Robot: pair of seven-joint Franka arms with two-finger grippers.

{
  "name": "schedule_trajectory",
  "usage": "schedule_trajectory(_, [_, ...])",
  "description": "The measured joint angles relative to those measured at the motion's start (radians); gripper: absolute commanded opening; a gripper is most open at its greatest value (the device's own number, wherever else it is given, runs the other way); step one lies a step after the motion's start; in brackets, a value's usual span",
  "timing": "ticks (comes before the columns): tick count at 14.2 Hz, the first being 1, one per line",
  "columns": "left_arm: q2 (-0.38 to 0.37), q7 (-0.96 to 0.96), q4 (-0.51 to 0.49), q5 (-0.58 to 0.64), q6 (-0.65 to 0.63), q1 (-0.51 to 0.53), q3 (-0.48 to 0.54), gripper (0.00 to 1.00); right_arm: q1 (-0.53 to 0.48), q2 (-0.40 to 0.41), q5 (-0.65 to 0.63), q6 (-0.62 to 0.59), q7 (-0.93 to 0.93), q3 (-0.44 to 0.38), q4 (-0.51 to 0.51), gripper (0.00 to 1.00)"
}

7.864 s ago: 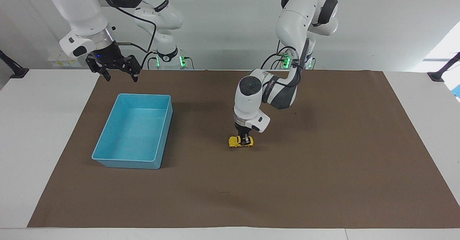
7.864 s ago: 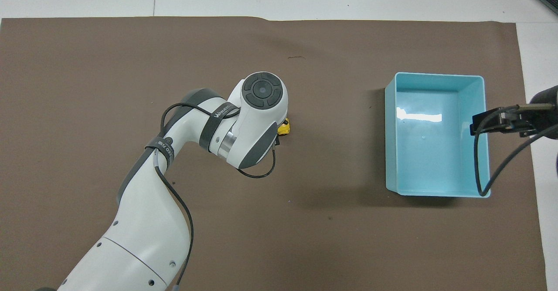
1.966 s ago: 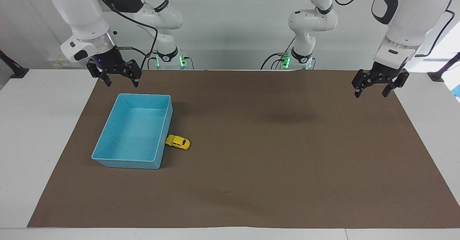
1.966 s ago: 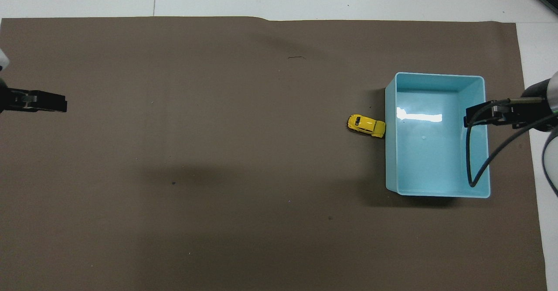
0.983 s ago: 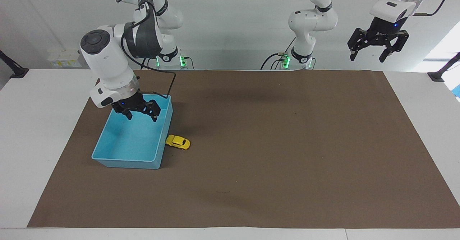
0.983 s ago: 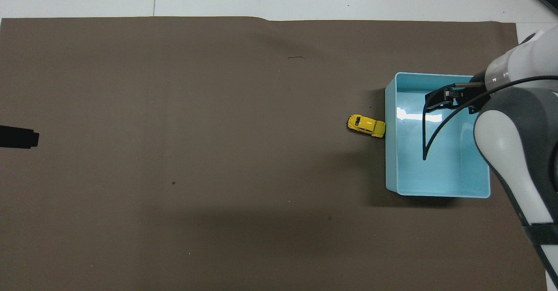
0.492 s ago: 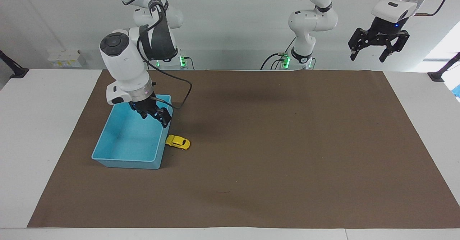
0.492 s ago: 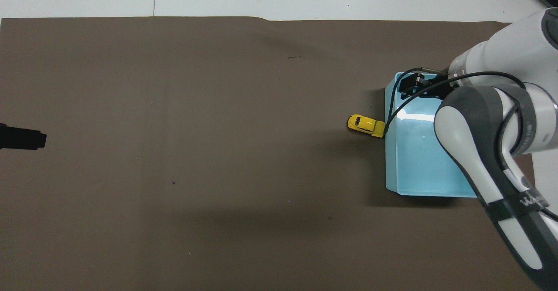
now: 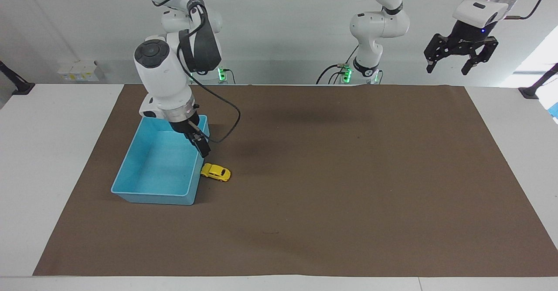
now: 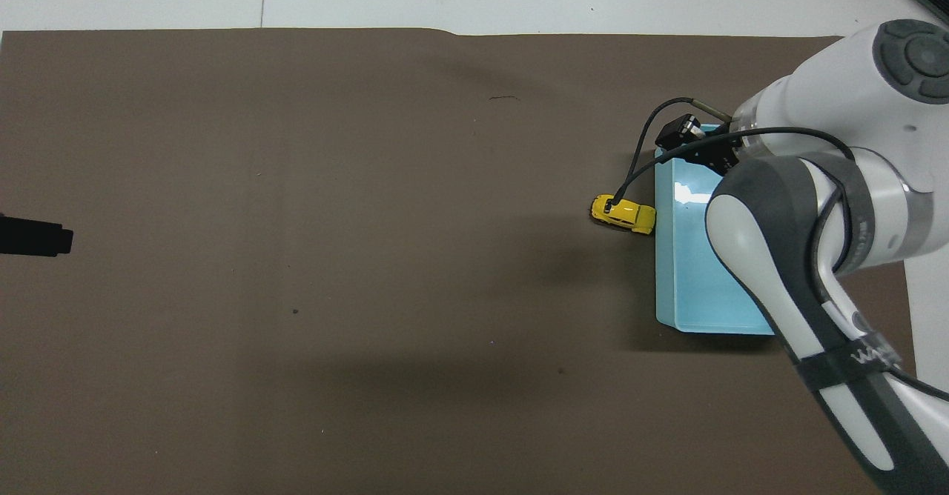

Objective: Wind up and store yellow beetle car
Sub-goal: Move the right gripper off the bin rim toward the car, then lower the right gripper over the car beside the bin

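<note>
The yellow beetle car (image 9: 215,172) sits on the brown mat (image 9: 331,204), its tail end touching the outer wall of the blue bin (image 9: 130,169) on the side toward the left arm's end of the table, and nothing holds it. My right gripper (image 9: 201,146) hangs over that same bin wall, well above the car, jaws released and empty. My left gripper (image 9: 457,56) waits high up, well apart from the bin, jaws also spread. To do this pickup well, I judge I should shift slightly away from the bin so neither finger strikes its wall, line my fingers across the car's narrow sides, descend straight, and close gently, since so small and rounded a body could easily squirt out.
</note>
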Motion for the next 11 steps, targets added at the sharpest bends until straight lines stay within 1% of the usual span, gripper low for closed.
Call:
schedule_trajectory(6, [0.000, 0.000, 0.000, 0.000, -0.001, 0.000, 0.000, 1.00, 0.024, 0.003, 0.000, 0.046, 0.353, 0.000, -0.014, 1.00])
schedule_trajectory(8, [0.000, 0.000, 0.000, 0.000, -0.001, 0.000, 0.000, 1.00, 0.042, 0.013, -0.001, 0.083, 0.482, 0.001, -0.023, 1.00])
schedule_trajectory(11, [0.000, 0.000, 0.000, 0.000, -0.001, 0.000, 0.000, 1.00, 0.050, 0.039, -0.001, 0.121, 0.568, 0.001, -0.032, 1.00])
